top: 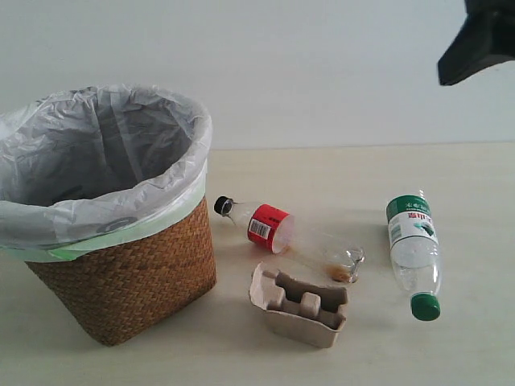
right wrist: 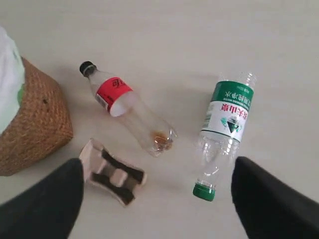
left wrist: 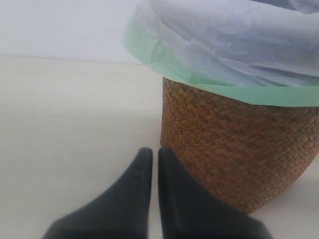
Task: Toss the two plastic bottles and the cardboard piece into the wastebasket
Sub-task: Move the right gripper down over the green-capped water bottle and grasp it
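The red-label bottle [top: 278, 233], the green-label bottle [top: 414, 253] and the cardboard piece [top: 299, 305] all lie on the counter [top: 322, 177] near the wastebasket [top: 129, 273]. The right tool [right wrist: 157, 162] hangs over them, spread wide, likely to grab one. The left tool [left wrist: 153, 154] rests low by the wastebasket, pressed together.

Cut off, covered, unreadable

Shows only part of the wastebasket [top: 121, 281] in every view: clipped at the frame edge in the exterior view, reduced to a stretch of wall and bag rim just ahead of the left tool [left wrist: 152, 152], and to a slice of weave beyond one finger of the right tool [right wrist: 158, 160]. Cannot see its bottom behind the bag folds. Loses the roots of both tools' fingers [right wrist: 45, 209] past the frame. Catches just a dark corner of the right arm [top: 483, 40]. Cannot read the small print on the green-label bottle [right wrist: 227, 119] beneath the right tool.
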Robot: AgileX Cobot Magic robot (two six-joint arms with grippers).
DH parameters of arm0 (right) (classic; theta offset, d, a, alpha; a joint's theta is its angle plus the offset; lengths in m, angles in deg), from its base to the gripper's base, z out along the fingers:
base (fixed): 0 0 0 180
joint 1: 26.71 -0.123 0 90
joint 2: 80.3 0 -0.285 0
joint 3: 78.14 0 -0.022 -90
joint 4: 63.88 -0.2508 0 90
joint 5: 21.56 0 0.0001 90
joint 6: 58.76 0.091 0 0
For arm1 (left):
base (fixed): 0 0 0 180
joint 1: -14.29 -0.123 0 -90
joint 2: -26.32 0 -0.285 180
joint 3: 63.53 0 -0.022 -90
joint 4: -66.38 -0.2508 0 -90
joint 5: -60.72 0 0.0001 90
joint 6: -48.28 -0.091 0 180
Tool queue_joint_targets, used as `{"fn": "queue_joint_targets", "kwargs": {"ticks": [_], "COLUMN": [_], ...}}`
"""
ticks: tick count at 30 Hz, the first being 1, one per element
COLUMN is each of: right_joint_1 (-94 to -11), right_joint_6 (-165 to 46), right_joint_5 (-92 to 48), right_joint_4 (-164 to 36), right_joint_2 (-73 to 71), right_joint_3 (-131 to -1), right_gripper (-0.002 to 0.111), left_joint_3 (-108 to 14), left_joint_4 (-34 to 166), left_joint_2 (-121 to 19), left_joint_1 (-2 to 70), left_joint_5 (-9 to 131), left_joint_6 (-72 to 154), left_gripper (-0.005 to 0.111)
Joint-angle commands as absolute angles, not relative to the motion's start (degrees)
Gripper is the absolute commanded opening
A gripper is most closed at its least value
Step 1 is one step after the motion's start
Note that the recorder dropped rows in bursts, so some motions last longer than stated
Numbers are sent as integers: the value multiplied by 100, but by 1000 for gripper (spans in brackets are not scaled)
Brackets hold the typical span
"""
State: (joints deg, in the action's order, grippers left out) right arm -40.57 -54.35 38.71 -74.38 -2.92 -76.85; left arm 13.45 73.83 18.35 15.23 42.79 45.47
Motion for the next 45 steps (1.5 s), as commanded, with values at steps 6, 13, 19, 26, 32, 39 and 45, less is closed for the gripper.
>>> {"fn": "queue_joint_targets", "kwargs": {"ticks": [6, 13, 19, 26, 32, 39, 45], "right_joint_1": [-4059, -4059, -4059, -4059, -4059, -4059, -4059], "right_joint_6": [-4700, -4567, -4567, -4559, -4559, -4457, -4432], "right_joint_5": [3753, 3610, 3547, 3261, 2960, 2590, 2356], "right_joint_4": [-6910, -6632, -6296, -6142, -6153, -6153, -6142], "right_joint_2": [1276, 1844, 2232, 2828, 3275, 3815, 4237], "right_joint_3": [-7881, -7881, -7881, -7881, -7881, -7881, -7881], "right_gripper": [61, 68, 67, 67, 67, 67, 67], "left_joint_3": [1369, 1369, 1369, 1369, 1369, 1369, 1369], "left_joint_4": [7366, 7366, 7366, 7366, 7366, 7366, 7366], "left_joint_2": [1854, 1854, 1854, 1854, 1854, 1854, 1854], "left_joint_1": [1519, 1519, 1519, 1519, 1519, 1519, 1519], "left_joint_5": [4297, 4297, 4297, 4297, 4297, 4297, 4297], "left_joint_6": [4576, 4576, 4576, 4576, 4576, 4576, 4576], "left_gripper": [4, 4, 4, 4, 4, 4, 4]}}
